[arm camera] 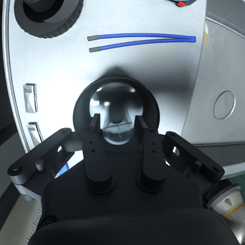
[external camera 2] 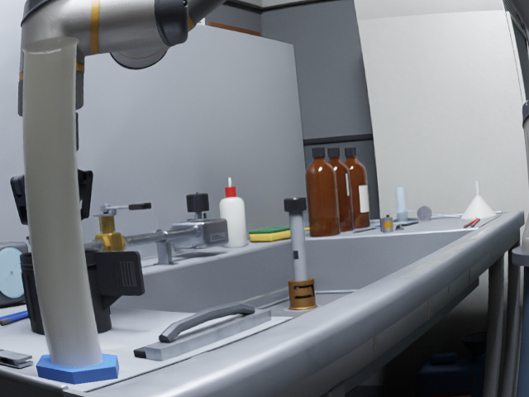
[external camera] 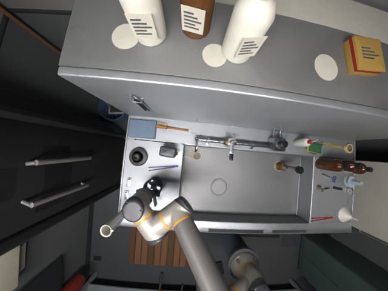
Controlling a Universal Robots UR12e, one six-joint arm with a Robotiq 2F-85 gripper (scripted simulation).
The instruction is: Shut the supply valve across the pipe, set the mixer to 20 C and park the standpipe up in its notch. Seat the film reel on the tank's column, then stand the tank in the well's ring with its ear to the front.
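Note:
The film reel (arm camera: 116,114), a glossy disc, sits inside the black tank (external camera: 153,185) on the left drainboard, and my open gripper (arm camera: 117,124) hovers just above it holding nothing. The tank (external camera 2: 85,286) shows a flat ear facing the front edge. In the well a ring (external camera: 218,186) is marked on the floor. The standpipe (external camera 2: 298,252) stands upright in its brass collar at the well's far right. The supply valve (external camera 2: 112,233) with its black-tipped lever sits on the back ledge pipe, beside the mixer (external camera 2: 198,222) with its black knob.
Behind the sink a grey splashback rises to a shelf with bottles and a yellow box (external camera: 363,55). A black lid (external camera: 138,155), blue tongs (arm camera: 141,41) and two clips (arm camera: 30,97) lie on the drainboard. A white graduate (external camera 2: 55,205) stands near the front edge. Brown bottles (external camera 2: 337,192) stand right.

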